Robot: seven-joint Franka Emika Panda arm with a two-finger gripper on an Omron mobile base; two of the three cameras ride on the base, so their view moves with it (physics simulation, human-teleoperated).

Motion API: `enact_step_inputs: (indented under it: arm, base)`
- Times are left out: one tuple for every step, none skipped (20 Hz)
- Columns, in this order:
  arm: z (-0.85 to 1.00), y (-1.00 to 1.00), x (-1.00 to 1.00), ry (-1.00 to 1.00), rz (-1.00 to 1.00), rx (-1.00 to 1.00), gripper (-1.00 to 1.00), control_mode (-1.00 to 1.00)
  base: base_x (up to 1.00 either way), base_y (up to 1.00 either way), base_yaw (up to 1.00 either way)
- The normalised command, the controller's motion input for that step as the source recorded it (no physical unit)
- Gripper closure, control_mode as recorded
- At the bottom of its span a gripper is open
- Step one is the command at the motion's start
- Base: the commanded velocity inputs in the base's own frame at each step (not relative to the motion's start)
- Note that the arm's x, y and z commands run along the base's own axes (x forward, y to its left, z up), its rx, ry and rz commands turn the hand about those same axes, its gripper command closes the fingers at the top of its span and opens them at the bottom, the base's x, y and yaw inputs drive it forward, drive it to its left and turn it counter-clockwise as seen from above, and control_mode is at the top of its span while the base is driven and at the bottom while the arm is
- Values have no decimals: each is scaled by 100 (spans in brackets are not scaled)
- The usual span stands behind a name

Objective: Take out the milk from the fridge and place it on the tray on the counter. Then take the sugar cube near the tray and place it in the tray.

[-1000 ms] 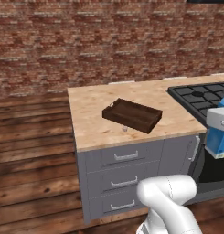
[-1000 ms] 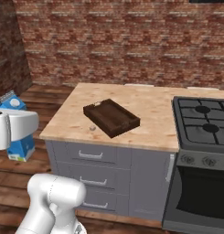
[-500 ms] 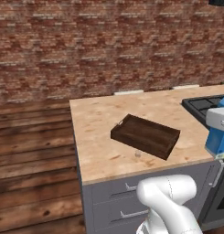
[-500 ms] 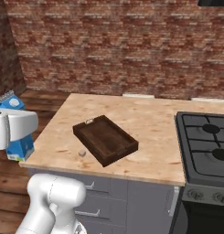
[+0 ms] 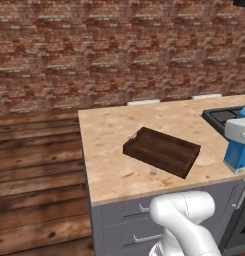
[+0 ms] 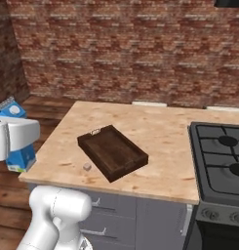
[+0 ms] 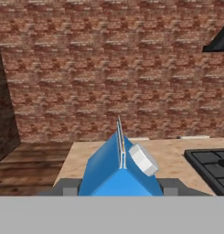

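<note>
Here the claw (image 7: 118,194) grasps the bright-blue gabled milk carton (image 7: 119,171) short of the dark-brown wooden tray (image 6: 112,152); a hasty swing risks clipping the speckled bench (image 6: 160,134) edge.

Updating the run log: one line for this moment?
gripper: shut on milk | tray: empty | sugar cube: on counter beside tray

The glossy white, rounded arm link (image 5: 186,220) was smooth and bulbous; a white cylindrical wrist segment with a grey band (image 6: 13,138) showed higher up.
</note>
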Motion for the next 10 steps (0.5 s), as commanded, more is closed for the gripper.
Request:
enact_step_inputs:
  arm:
    - [0,0,0,0,0,0,100,100]
    - [0,0,0,0,0,0,100,100]
    - [0,0,0,0,0,0,100,100]
    - [0,0,0,0,0,0,100,100]
    - [0,0,0,0,0,0,100,100]
    - [0,0,0,0,0,0,100,100]
    - [0,0,0,0,0,0,100,100]
    - [0,0,0,0,0,0,100,100]
    - [0,0,0,0,0,0,100,100]
    - [0,0,0,0,0,0,100,100]
  base:
    - [34,-35,13]
    - [41,-34,13]
    - [39,-37,14]
    - [42,-41,15]
    - [37,-38,15]
    - [39,-39,16]
    - [21,-32,16]
    - [16,-34,16]
    - [4,-25,12]
    - [0,-8,6]
